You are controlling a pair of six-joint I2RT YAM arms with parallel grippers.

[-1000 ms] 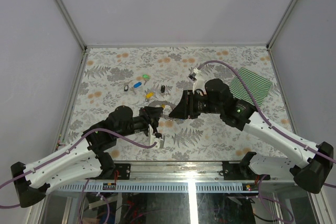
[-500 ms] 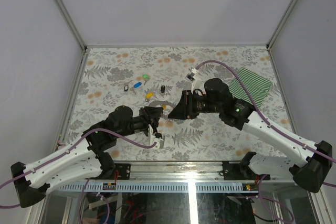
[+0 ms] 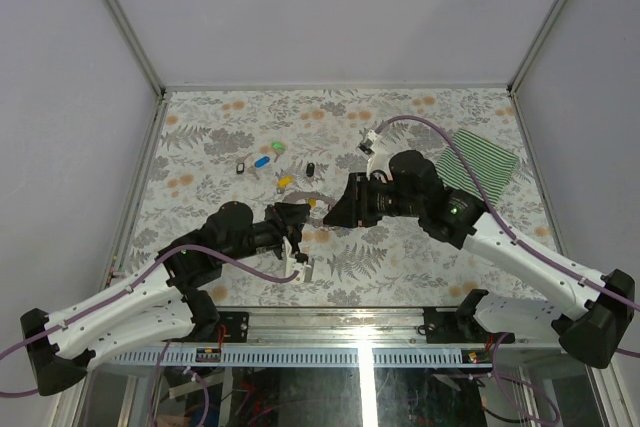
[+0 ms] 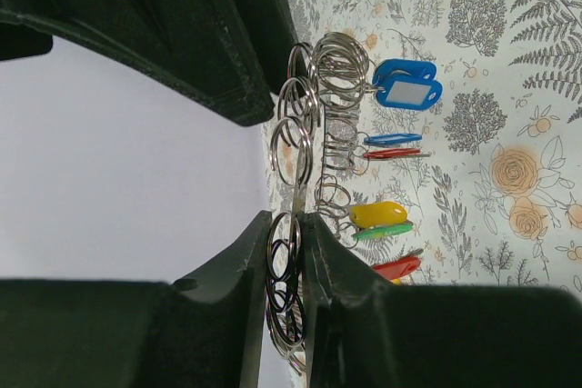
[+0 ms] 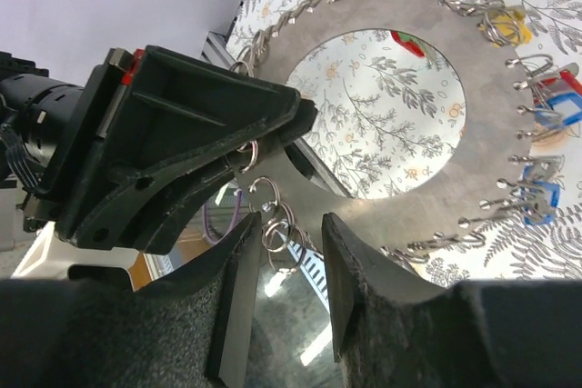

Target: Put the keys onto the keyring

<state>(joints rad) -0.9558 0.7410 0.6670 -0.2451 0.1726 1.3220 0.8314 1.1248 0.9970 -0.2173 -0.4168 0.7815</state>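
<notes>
The keyring is a large flat grey ring with a wide open centre and many small split rings along its rim. It is held up between the two arms. My left gripper is shut on its edge, which shows edge-on in the left wrist view. My right gripper is open, its fingers standing either side of the ring's near rim and a few small split rings. Keys lie on the table below: blue, yellow and green.
A green striped cloth lies at the right of the flowered table. A small white piece is part of the left arm. A black key and another dark one lie behind the grippers.
The right gripper has shifted slightly by the ring and come back close to where it was. The left gripper keeps its hold on the ring without moving.
</notes>
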